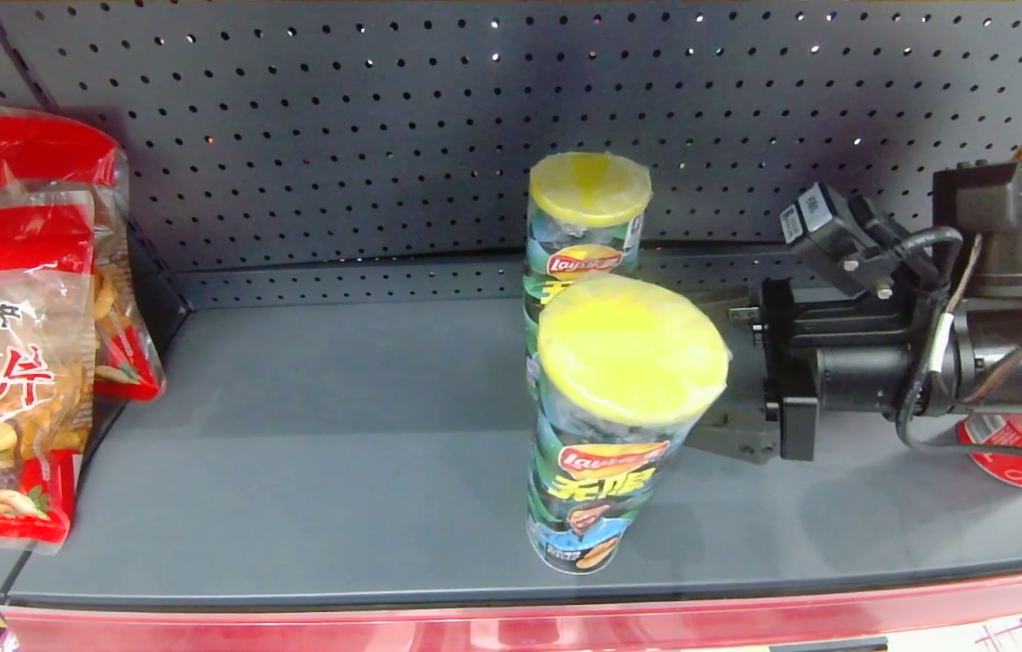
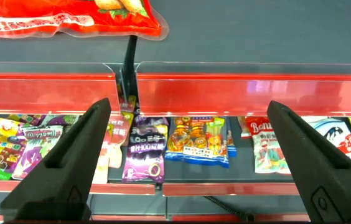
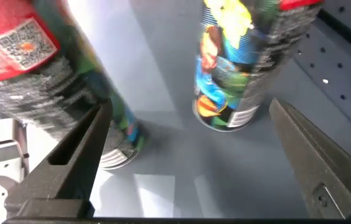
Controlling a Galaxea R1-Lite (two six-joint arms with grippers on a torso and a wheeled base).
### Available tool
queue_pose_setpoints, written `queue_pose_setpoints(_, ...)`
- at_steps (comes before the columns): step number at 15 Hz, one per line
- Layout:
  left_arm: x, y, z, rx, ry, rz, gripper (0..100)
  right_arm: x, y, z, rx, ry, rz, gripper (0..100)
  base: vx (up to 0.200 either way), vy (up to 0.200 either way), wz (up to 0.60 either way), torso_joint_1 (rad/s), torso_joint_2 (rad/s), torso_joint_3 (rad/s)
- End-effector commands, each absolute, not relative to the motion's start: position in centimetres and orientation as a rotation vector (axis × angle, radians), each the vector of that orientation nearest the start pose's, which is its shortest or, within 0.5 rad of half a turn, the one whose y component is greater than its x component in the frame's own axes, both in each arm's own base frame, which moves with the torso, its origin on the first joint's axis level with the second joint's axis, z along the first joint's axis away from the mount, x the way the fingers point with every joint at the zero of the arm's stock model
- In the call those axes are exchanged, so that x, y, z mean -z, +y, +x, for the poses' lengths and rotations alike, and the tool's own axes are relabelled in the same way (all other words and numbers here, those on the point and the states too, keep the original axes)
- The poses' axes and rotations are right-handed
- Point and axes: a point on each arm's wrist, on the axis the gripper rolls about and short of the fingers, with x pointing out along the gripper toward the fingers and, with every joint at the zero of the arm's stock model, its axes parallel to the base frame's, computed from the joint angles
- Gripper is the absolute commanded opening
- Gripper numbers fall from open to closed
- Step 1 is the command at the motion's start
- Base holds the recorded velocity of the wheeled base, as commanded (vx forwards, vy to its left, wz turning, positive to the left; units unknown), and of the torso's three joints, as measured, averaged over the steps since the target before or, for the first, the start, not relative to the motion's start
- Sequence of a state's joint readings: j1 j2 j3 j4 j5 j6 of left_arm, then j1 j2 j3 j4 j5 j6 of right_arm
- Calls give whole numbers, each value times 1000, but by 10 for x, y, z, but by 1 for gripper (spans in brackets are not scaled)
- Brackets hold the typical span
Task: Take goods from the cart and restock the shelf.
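Right hand (image 1: 740,380), fingers apart, hung just beside the front can (image 1: 606,426) on the shelf (image 1: 320,407). A second can (image 1: 585,226) stood close behind, red bags (image 1: 4,344) far left, a red can (image 1: 1017,448) far right. Left hand (image 2: 188,112) was apart too.

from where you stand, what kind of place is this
Most likely a supermarket aisle: a pegboard-backed shelf with a red front lip, chip cans standing on it, snack bags at its left end, and packets on a lower shelf.

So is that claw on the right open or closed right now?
Open. In the right wrist view the right gripper has its two fingers wide apart, with shelf floor and a chip can visible in the gap.
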State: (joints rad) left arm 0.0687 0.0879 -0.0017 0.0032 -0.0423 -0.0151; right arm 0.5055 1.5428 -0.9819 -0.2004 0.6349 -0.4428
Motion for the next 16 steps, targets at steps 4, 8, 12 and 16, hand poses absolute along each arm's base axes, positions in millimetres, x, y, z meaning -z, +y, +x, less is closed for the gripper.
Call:
queue_pose_setpoints(4, -77, -2, -16, -28, 90, -20, 100, -234, 143, 221, -1213, 128, -366, 100, 0, 0, 0, 0, 0, 0)
queue_pose_setpoints(8, -77, -2, -16, -28, 90, -20, 100, -231, 143, 220, -1213, 139, -367, 100, 0, 0, 0, 0, 0, 0)
queue_pose_setpoints(12, -77, -2, -16, -28, 90, -20, 100, -229, 143, 221, -1212, 144, -367, 100, 0, 0, 0, 0, 0, 0)
queue_pose_setpoints(16, -77, -2, -16, -27, 90, -20, 100, -228, 142, 229, -1194, 154, -364, 100, 0, 0, 0, 0, 0, 0)
